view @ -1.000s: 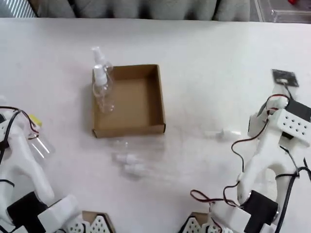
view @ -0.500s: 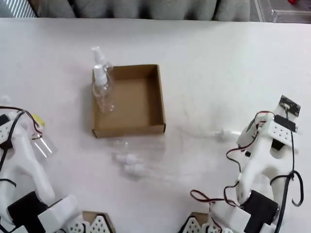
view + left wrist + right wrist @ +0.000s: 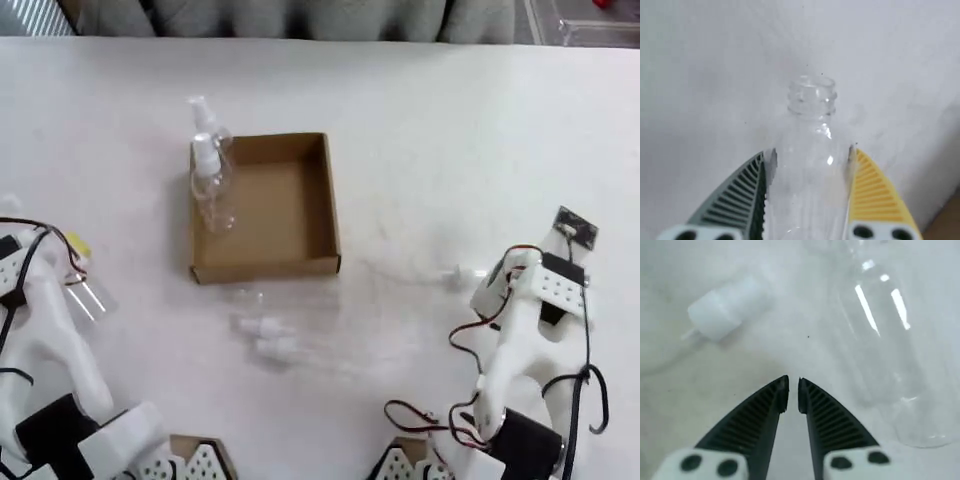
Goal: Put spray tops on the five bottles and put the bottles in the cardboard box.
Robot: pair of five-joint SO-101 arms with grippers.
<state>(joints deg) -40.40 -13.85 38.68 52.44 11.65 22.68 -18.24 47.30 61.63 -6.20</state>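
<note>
Right gripper (image 3: 792,390) has moved left, jaws nearly together; the small white plastic spray top (image 3: 725,307) lies sideways just ahead of it. Left gripper (image 3: 809,153) clamps the clear open-necked plastic bottle (image 3: 811,102).

The clear plastic bottle (image 3: 810,125) looks smooth and glossy. The left pincer (image 3: 810,152) is ribbed, matt plastic, grey and yellow. The brown cardboard box (image 3: 280,205) is matt, and the white desk (image 3: 450,120) is smooth.
</note>
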